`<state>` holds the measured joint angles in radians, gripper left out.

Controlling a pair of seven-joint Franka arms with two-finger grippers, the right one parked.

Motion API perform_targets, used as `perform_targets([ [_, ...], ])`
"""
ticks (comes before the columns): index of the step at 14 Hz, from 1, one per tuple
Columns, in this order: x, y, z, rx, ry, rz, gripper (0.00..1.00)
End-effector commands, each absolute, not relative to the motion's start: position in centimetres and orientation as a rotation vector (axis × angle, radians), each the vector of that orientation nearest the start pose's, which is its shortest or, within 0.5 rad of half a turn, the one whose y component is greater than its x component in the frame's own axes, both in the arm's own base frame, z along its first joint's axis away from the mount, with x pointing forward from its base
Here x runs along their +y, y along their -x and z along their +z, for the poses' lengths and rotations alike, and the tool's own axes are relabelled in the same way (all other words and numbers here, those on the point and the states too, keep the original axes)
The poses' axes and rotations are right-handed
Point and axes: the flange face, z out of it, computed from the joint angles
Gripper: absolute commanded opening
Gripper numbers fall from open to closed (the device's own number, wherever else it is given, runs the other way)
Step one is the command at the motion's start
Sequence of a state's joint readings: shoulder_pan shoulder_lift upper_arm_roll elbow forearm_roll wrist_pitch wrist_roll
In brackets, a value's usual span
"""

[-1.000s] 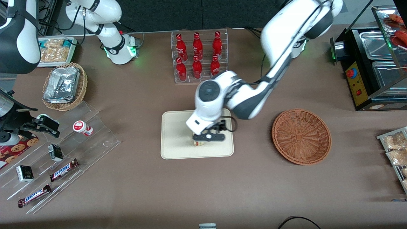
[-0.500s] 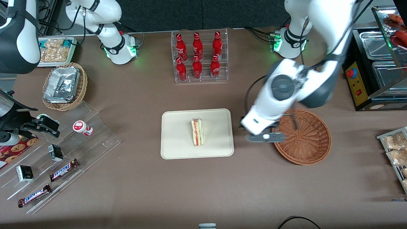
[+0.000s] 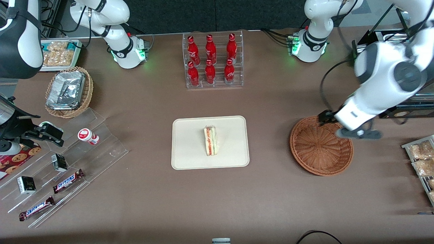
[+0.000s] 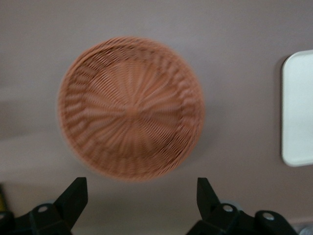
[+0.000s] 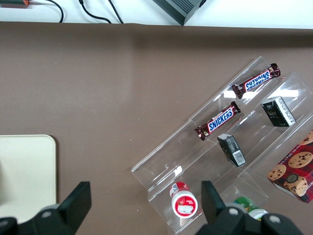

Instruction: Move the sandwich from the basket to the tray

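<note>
While the sandwich is seen lying on the tray at frame centre, the gripper is held above the basket rim at right, fingers spread wide apart, nothing gripped.

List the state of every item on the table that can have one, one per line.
sandwich: resting on the tray, wrapped, released.
tray: flat on the table, holding only the sandwich.
basket: upright, empty.
gripper: open, holding nothing, above the basket's rim.
cola bottles: upright, capped, in the clear rack.
foil trays: stacked in the tan basket.
</note>
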<state>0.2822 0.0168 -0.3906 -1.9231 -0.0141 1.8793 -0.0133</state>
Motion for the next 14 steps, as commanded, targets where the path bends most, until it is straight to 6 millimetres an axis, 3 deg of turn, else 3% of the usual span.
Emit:
perform_targets([
  [1,-4.8,-53.3,54.4,0.129,3.147,0.103,1.0],
  [3,-4.5,-53.2,59.2,0.116,3.151,0.114,1.0],
  [5,-4.5,-52.8,61.8,0.107,3.145,0.097,1.0],
  [9,-5.2,-52.5,63.4,0.002,3.136,0.073,1.0],
  [13,-5.6,-52.5,63.3,0.028,3.135,0.077,1.0],
  [14,-6.6,-52.4,63.3,0.062,3.132,0.076,1.0],
])
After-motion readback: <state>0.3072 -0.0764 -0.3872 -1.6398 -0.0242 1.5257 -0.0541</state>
